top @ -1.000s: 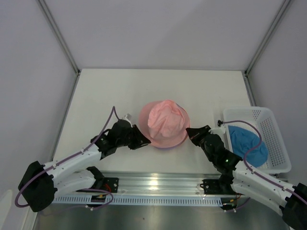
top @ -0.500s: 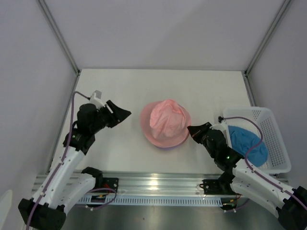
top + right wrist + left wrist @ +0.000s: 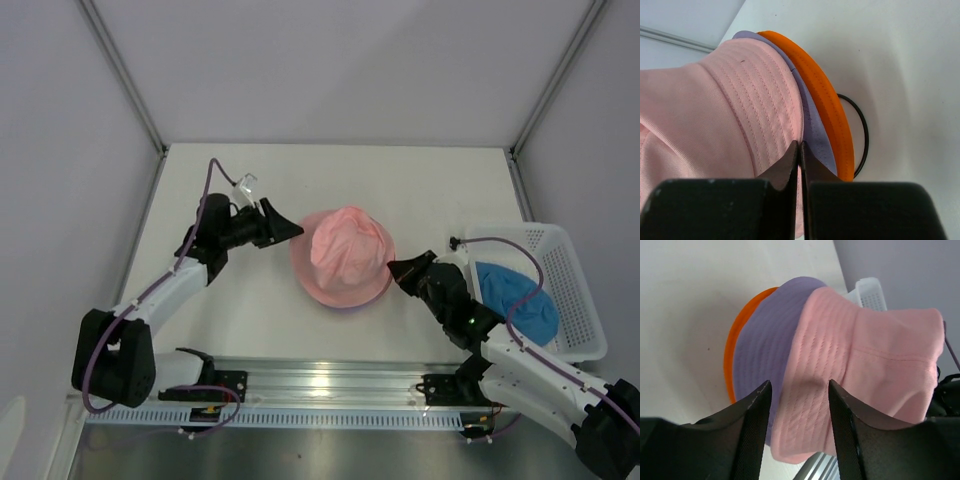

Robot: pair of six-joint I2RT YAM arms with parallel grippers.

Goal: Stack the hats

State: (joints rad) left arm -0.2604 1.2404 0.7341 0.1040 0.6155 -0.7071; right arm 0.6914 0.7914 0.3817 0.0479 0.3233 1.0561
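The pink hat (image 3: 345,255) lies on top of a pile at the table's middle. In the left wrist view the pink hat (image 3: 865,365) covers the pale purple hat (image 3: 770,345), which covers the orange hat (image 3: 735,340). The blue hat (image 3: 515,300) lies in the white basket (image 3: 575,300) at the right. My left gripper (image 3: 290,230) is open and empty just left of the pile, aimed at it (image 3: 797,405). My right gripper (image 3: 393,268) is shut, its tips (image 3: 800,150) at the pink brim's edge (image 3: 765,115), beside the purple (image 3: 815,130) and orange (image 3: 825,105) brims. A strip of pink cloth shows between the jaws.
A black wire ring (image 3: 862,125) of the stand shows under the orange brim. The basket's corner (image 3: 870,292) shows behind the pile. White enclosure walls stand at the left, back and right. A metal rail (image 3: 330,385) runs along the near edge.
My left arm left the hat's left brim, swung up and out to the left, then came back towards the pile with the gripper open. The right gripper has barely moved.
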